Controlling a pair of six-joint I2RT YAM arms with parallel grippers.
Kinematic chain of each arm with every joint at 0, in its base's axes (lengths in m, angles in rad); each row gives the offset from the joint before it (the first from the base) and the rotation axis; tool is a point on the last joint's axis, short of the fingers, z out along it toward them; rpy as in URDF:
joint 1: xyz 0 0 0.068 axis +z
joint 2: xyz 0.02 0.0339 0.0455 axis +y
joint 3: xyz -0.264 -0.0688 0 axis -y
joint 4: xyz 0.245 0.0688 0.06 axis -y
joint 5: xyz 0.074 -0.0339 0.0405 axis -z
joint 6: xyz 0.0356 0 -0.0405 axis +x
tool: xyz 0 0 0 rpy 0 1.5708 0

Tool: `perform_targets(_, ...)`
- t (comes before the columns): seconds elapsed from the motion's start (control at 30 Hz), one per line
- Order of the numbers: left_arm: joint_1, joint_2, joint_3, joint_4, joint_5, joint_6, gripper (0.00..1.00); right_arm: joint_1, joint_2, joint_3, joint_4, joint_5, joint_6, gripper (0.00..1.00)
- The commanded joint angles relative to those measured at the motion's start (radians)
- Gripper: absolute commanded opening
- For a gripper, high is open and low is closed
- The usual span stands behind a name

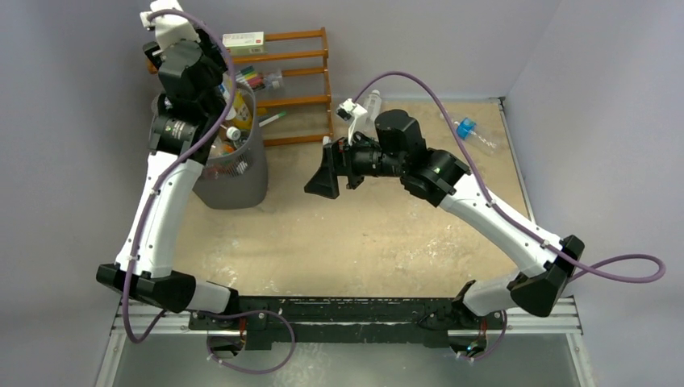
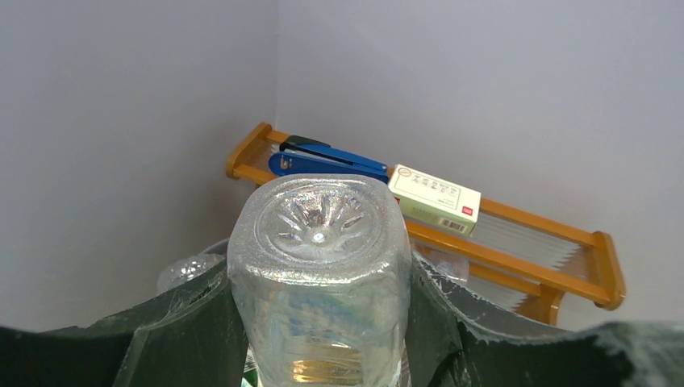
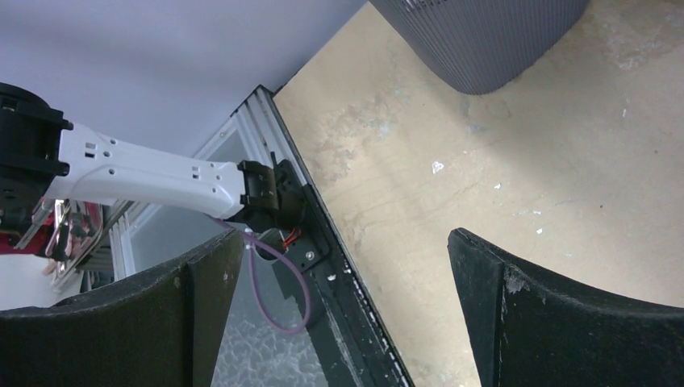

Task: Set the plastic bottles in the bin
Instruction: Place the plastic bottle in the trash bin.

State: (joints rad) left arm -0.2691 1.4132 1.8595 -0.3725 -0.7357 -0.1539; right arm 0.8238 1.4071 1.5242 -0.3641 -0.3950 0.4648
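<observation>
- Over the grey tapered plastic bin with perforated upper walls (image 1: 242,181), at the table's far left: a clear ribbed plastic bottle (image 2: 319,234) pinched between the partly closed fingers of the left gripper (image 2: 323,322), base uppermost in the wrist view, neck out of sight below.
- Held there, presumably, so that a release drops it straight onto the bottles heaped inside (image 1: 230,137).
- Left arm reared tall, elbow bent, wrist tipped over the rim, in front of the orange wooden rack (image 1: 298,76).
- Right gripper (image 3: 345,266) spread fully wide, nothing between the pads, hanging above the sandy tabletop (image 1: 363,242) near the bin.
- Right arm stretched leftward across the middle, forearm about level, fingers aimed at the bin's side; free, by the look of it, to turn back for more.
- Left to collect: a clear blue-capped bottle (image 1: 468,129) lying by the far right corner, well apart from the bin; seemingly another clear one (image 1: 373,102) behind the right wrist, hard to make out.
</observation>
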Motion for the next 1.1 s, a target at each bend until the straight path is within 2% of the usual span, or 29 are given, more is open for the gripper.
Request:
perform_targets(0.0,0.014,-0.058,-0.179,0.339,-0.014,0.097,0.41,0.001,-0.071,-0.012,0.035,-0.007,0.014,1.00)
perform_targets(0.2,0.019,-0.124,-0.465,0.567,0.062,0.060,0.40,0.001,-0.095,-0.047,0.041,-0.005,0.022,1.00)
perform_targets(0.37,0.030,-0.125,-0.564,0.546,0.082,0.006,0.40,0.001,-0.104,-0.061,0.040,0.003,0.023,1.00)
perform_targets(0.57,0.034,-0.121,-0.618,0.508,0.147,-0.035,0.40,0.001,-0.101,-0.071,0.053,0.001,0.024,1.00)
perform_targets(0.73,0.038,-0.154,-0.668,0.488,0.194,-0.055,0.34,0.001,-0.095,-0.073,0.059,0.004,0.024,1.00)
perform_targets(1.07,0.046,-0.142,-0.600,0.255,0.135,-0.104,0.42,0.001,-0.082,-0.084,0.074,-0.007,0.024,1.00)
